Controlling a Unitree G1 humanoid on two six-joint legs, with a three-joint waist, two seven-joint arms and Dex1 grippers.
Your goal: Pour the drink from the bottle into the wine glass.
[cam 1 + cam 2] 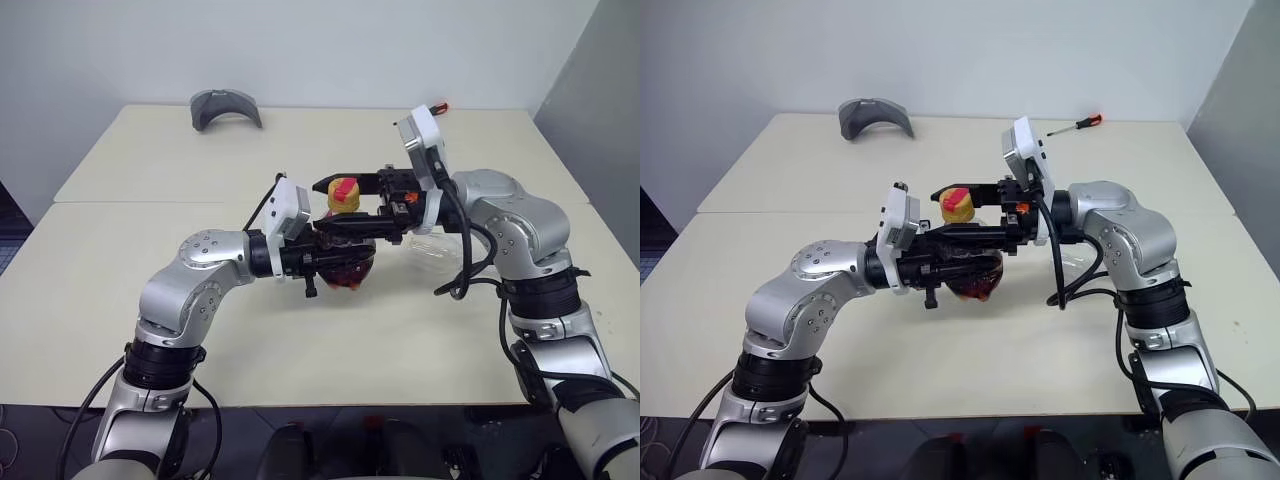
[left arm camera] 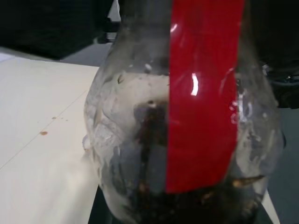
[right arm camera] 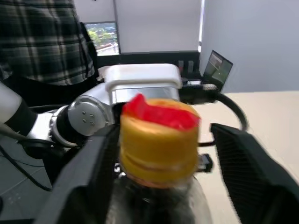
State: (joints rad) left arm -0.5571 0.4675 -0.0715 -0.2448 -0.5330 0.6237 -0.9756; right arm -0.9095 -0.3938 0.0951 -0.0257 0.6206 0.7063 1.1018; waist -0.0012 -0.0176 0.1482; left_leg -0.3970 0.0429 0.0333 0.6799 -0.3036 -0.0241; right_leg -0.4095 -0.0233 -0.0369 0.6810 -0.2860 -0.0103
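- While the left gripper [image 1: 335, 262] is clamped tight on the bottle [image 1: 345, 250], holding its bulbous body upright above the desk [image 1: 120, 290], roughly mid-desk, the cap [image 1: 344, 195] is on.
- Left wrist view: bottle body [image 2: 187, 140] w/ red label strip [image 2: 201, 93] close up; dark drink [image 2: 187, 205] low in the bottle, clear plastic above it.
- R gripper [image 1: 350, 200] comes in level from the right at neck height; its 2 black fingers [image 3: 252, 168] stand wide apart, 1 each side of the yellow cap [image 3: 159, 144] w/ red band, gaps visible on both sides, so nothing is gripped.
- Wine glass [image 1: 440, 248]: clear, on the desk just right of the bottle, mostly behind the R arm; can't tell whether upright or lying.
- Grey curved object [image 1: 226, 107] near the far edge, left of centre.
- Screwdriver w/ red handle [image 1: 1076, 125] near the far edge, right of centre, well apart from the bottle.
- Person in a plaid shirt [image 3: 42, 42] in the right wrist view, beyond the left arm.
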